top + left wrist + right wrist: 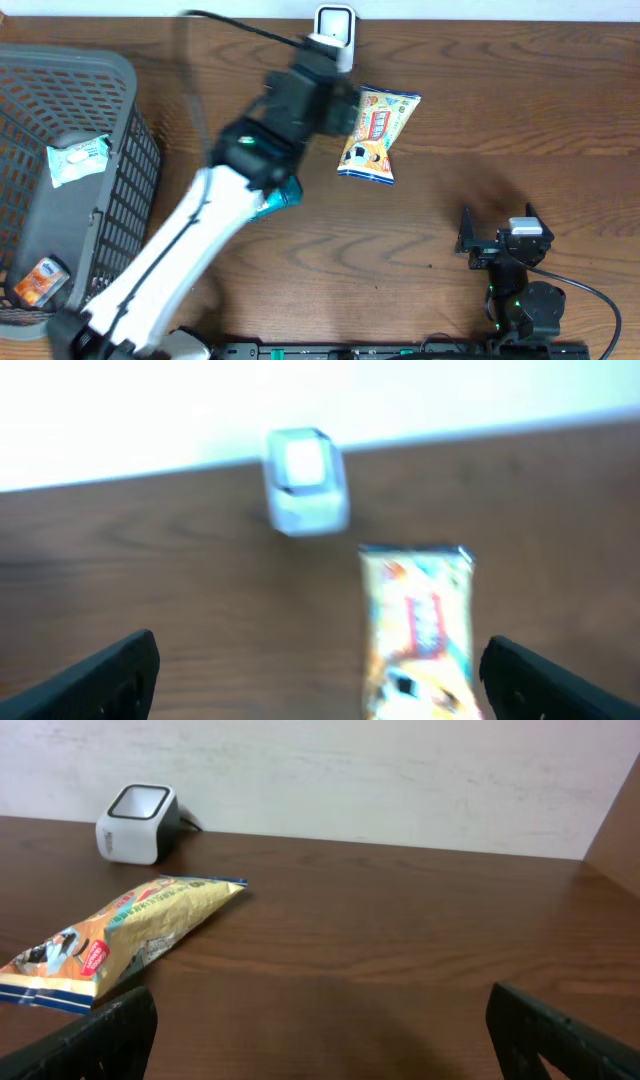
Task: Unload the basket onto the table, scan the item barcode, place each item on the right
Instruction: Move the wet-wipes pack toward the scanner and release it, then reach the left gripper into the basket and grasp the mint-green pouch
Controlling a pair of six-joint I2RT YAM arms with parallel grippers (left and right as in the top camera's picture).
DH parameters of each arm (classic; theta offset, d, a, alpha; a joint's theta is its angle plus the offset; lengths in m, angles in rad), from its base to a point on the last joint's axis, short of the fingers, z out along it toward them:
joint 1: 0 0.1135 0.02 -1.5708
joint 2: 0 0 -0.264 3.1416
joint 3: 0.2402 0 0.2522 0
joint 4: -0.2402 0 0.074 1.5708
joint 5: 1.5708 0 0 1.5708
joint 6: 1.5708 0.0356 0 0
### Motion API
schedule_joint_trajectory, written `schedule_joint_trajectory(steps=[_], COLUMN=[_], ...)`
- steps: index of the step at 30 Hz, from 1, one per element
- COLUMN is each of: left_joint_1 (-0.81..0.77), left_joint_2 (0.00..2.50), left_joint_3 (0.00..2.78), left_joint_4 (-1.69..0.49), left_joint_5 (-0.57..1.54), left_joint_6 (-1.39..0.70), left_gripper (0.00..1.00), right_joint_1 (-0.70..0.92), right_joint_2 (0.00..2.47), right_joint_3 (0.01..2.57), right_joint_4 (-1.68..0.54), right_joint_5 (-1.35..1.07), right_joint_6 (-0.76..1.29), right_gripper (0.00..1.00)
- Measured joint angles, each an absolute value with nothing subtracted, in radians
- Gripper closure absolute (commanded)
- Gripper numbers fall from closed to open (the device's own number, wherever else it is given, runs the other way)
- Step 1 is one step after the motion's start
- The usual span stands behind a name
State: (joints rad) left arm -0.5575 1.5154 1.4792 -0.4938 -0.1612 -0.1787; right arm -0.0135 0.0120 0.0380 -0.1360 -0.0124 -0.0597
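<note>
On the brown counter (520, 110), the snack packet (377, 135) lies flat at upper centre, just below the white scanner (334, 25). My left tool (320, 652), near the packet, and my right tool (497, 238), at lower right, both stand apart. I'd pinch one edge, keeping the barcode clear to face the scanner.

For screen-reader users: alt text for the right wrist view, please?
A yellow and blue printed snack packet lies flat on a dark brown wooden table, apart from a small white cube-shaped barcode scanner by the pale wall. The open right gripper frames the bottom corners.
</note>
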Motion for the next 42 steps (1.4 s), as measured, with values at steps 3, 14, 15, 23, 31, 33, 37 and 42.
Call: schedule_joint_trajectory(steps=[3,14,15,23,31,33,37,42], left_joint_1=[-0.422,0.271,0.333,0.526,0.527,0.527,0.527,0.527], left_joint_2=[1.425,1.267,1.291,1.606,1.886,1.916,1.963,2.034], left_joint_3=[1.479,1.48,1.48,1.48,1.478,1.478,1.478,1.478], left_joint_4=[-0.542,-0.833,-0.865,-0.845,-0.652,-0.61,-0.568,-0.538], left_joint_5=[-0.156,-0.167,-0.168,-0.119,-0.046,-0.039,-0.031,-0.028], left_joint_6=[-0.18,-0.519,-0.585,-0.892,-0.948,-0.95,-0.953,-0.958], left_gripper=[0.02,0.02,0.02,0.02,0.02,0.02,0.02,0.02], right_joint_1=[-0.014,-0.014,-0.014,-0.014,-0.014,-0.014,-0.014,-0.014], right_joint_2=[0.012,0.012,0.012,0.012,0.012,0.012,0.012,0.012], right_joint_3=[0.038,0.038,0.038,0.038,0.038,0.038,0.038,0.038], right_joint_4=[-0.136,-0.136,-0.136,-0.136,-0.136,-0.136,-0.136,-0.136], right_joint_5=[-0.012,-0.012,-0.012,-0.012,-0.012,-0.012,-0.012,-0.012], right_joint_6=[-0.06,-0.06,-0.06,-0.06,-0.06,-0.06,-0.06,-0.06], right_gripper=[0.01,0.01,0.01,0.01,0.01,0.01,0.01,0.01])
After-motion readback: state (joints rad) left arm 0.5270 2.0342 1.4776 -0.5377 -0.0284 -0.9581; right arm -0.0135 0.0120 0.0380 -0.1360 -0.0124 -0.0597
